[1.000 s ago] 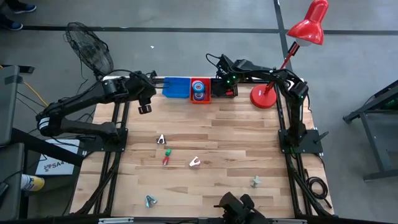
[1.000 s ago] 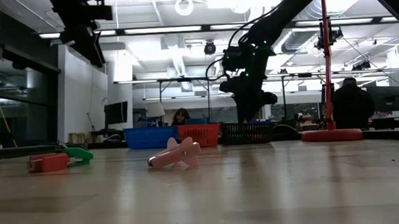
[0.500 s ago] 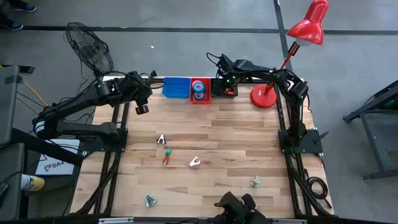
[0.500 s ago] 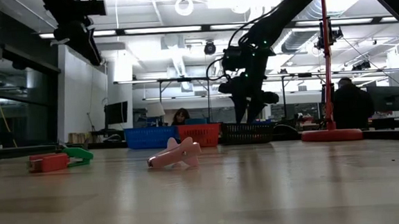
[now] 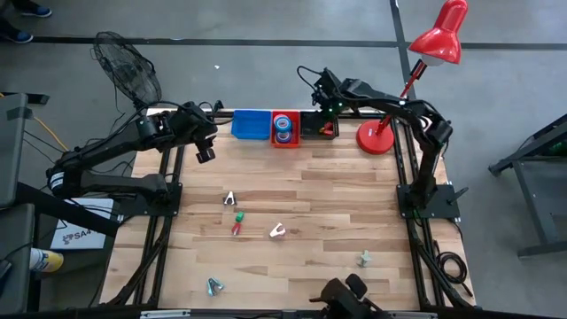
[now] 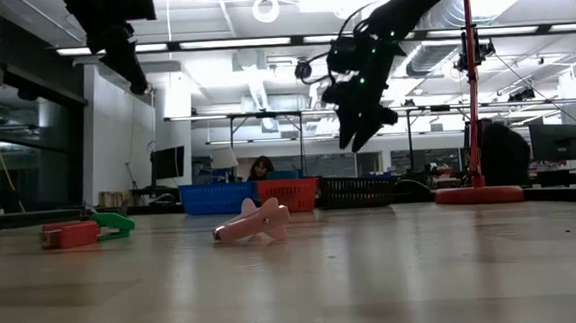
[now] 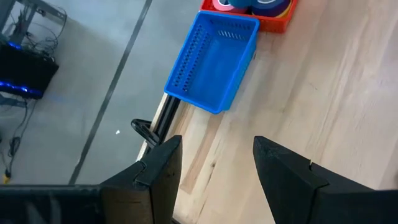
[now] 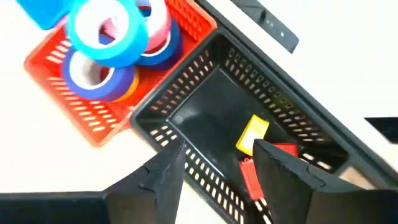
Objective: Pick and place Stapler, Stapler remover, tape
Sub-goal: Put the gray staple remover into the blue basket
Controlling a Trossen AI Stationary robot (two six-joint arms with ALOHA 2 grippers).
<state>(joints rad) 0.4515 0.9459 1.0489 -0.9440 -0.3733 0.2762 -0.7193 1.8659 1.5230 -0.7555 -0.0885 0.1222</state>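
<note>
Left tool (image 7: 214,171) at the near edge, two dark fingers (image 7: 158,168) spread apart, nothing between them. Beyond the gap, pale wooden worktop (image 7: 323,93). Past that, a blue basket (image 7: 214,62) with slotted walls, empty, at the worktop's edge. Touching its far end, an orange-red basket (image 7: 273,23), only partly in frame, holding tape (image 7: 261,5) rolls in blue and pink. Beside the worktop, grey floor (image 7: 93,74) crossed by a pale line.

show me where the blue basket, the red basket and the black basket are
blue basket (image 7: 214,59): left wrist view, on its bare floor.
red basket (image 8: 93,121): right wrist view, on its slotted near wall.
black basket (image 8: 205,109): right wrist view, on its bare floor.
</note>
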